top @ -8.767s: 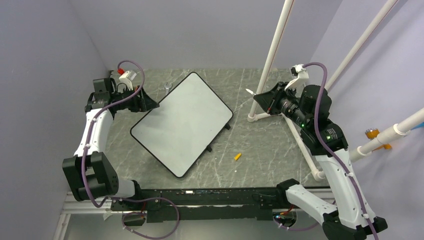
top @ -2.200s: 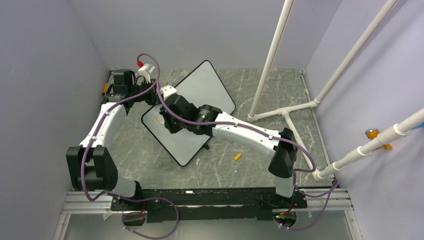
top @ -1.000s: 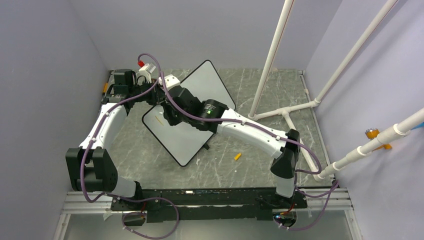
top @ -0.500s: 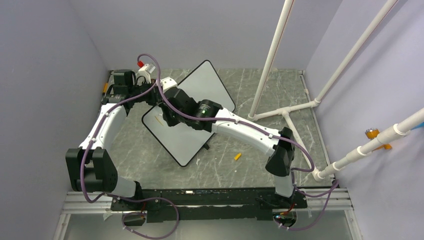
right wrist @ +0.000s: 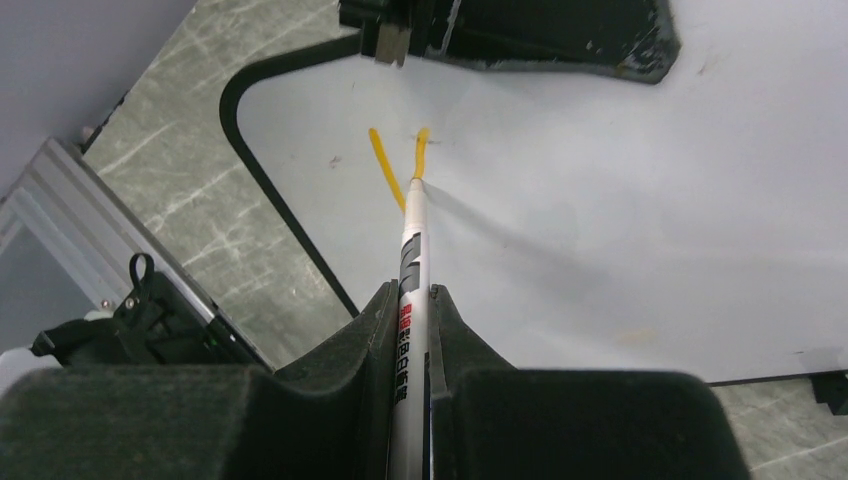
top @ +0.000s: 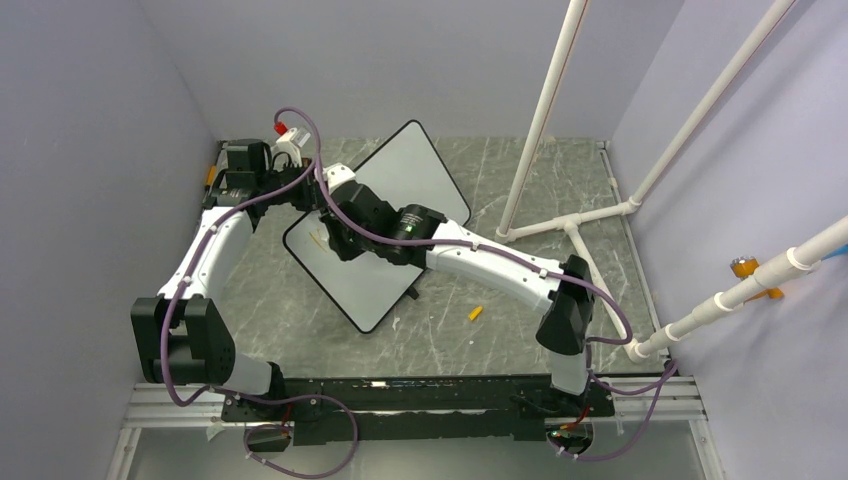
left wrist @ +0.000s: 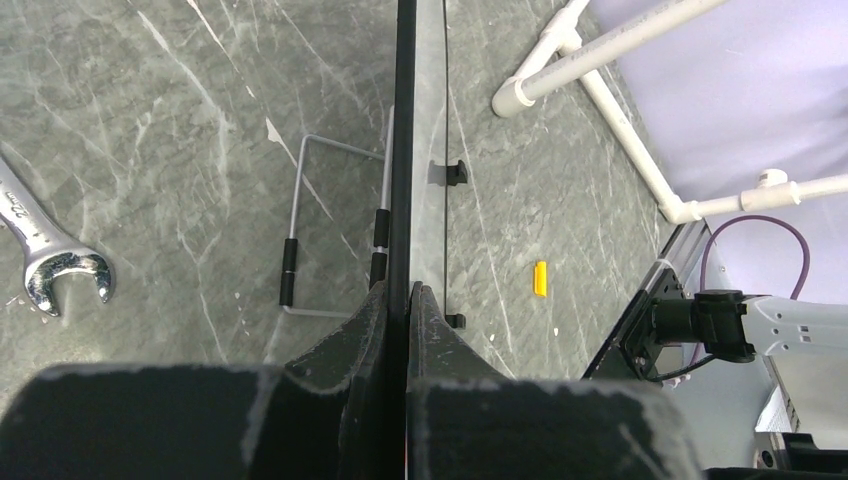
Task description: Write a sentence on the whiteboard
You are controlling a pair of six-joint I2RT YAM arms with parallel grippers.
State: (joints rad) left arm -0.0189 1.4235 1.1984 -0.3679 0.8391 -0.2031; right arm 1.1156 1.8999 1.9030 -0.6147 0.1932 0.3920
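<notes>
The whiteboard (top: 425, 170) stands tilted up off the table, white with a thin black frame. My left gripper (left wrist: 407, 295) is shut on its edge, which runs edge-on through the left wrist view. My right arm reaches across the board, and its gripper (right wrist: 408, 290) is shut on a slim white marker (right wrist: 412, 250). The marker's orange tip touches the board near its lower left corner. Of the sentence (right wrist: 388, 168), two short orange-yellow strokes show, meeting like a V at the tip. They appear as a small mark (top: 318, 238) from above.
An orange marker cap (top: 475, 313) lies on the grey marble table right of the board. A steel wrench (left wrist: 45, 255) lies behind the board. The board's wire stand (left wrist: 335, 225) hangs at its back. White pipe frame (top: 570, 225) stands at the right.
Earlier the board was already tilted up and my right arm was far right. Now the board has the marker on it. Over the last second a second stroke joined the first.
</notes>
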